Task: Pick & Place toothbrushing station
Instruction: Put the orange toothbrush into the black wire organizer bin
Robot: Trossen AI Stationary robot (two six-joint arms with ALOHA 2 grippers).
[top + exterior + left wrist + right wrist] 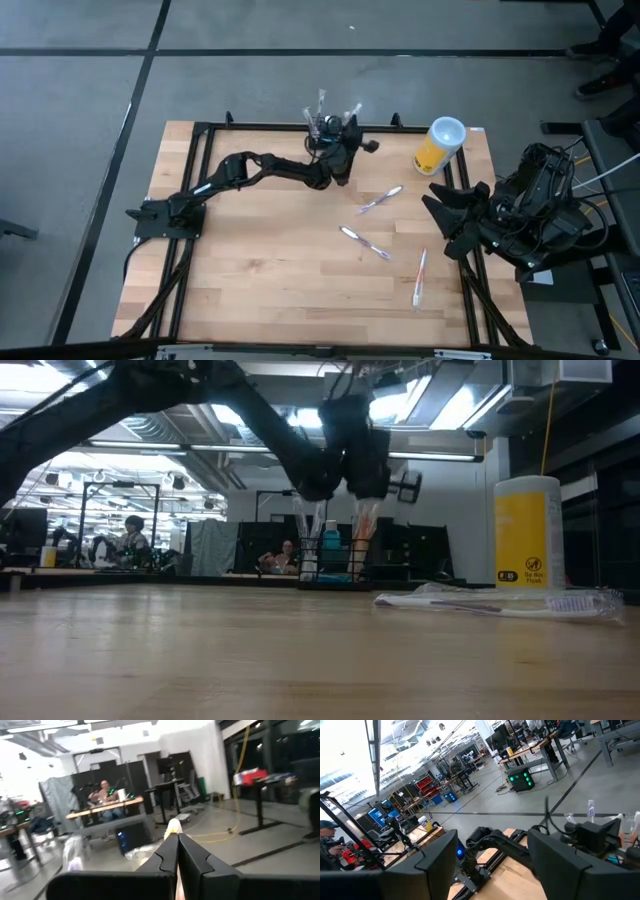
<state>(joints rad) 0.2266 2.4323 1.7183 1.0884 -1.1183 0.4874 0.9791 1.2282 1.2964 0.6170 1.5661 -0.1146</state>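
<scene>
The toothbrushing station (322,125), a small black wire rack (335,574), stands at the table's far edge with wrapped toothbrushes upright in it. My left gripper (348,132) reaches over its right side and is shut on a wrapped toothbrush (362,528). My right gripper (445,222) waits open at the table's right side, raised, with nothing between its fingers (495,862). Three wrapped toothbrushes lie flat on the wood: one (381,200), one (365,243) and one (419,278). My left gripper pinches the wrapped toothbrush between its two shut fingers (192,857); a pale end (173,826) sticks out past the fingertips. The fingers come about level and lie across it. It hangs upright below the gripper, its lower end (358,565) inside the rack.
A yellow canister with a white lid (440,145) stands right of the rack near the far edge (528,530). A black frame (200,140) runs along the table's edges. Bare wood (270,270) lies at the near left. People sit at desks in the room behind.
</scene>
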